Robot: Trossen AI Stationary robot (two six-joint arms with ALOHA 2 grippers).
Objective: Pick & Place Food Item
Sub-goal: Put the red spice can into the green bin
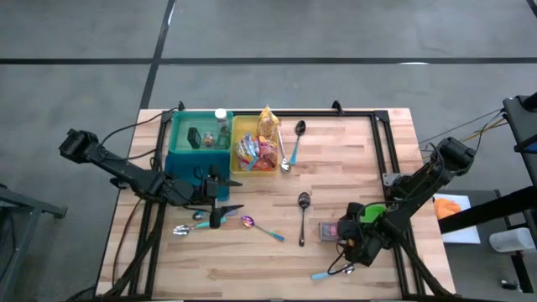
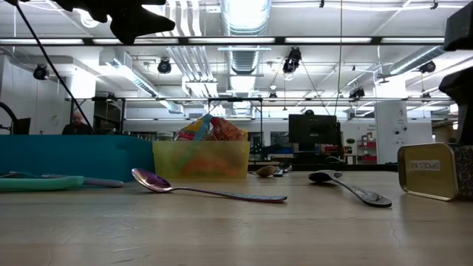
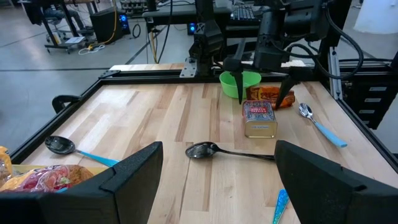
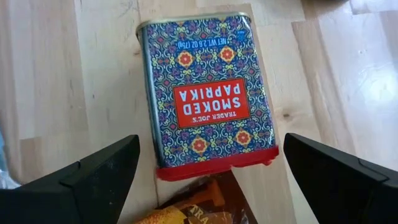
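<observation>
Paprika tin [image 4: 205, 96] lies flat on the tabletop [image 1: 336, 252] directly under the right gripper [image 4: 211, 171], whose jaws are spread wide on either side of it, holding nothing and not visibly touching it. Left gripper [image 3: 217, 177] also wide open and empty, hovering above the tabletop near the teal bin [image 1: 200, 138] and yellow bin [image 1: 254, 144]. High view shows both bins and scattered spoons; only the right wrist view reads the tin's label, low view shows its end.

Spoons [image 1: 303, 215], teal bin [image 1: 199, 134], green bowl [image 1: 370, 213]
</observation>
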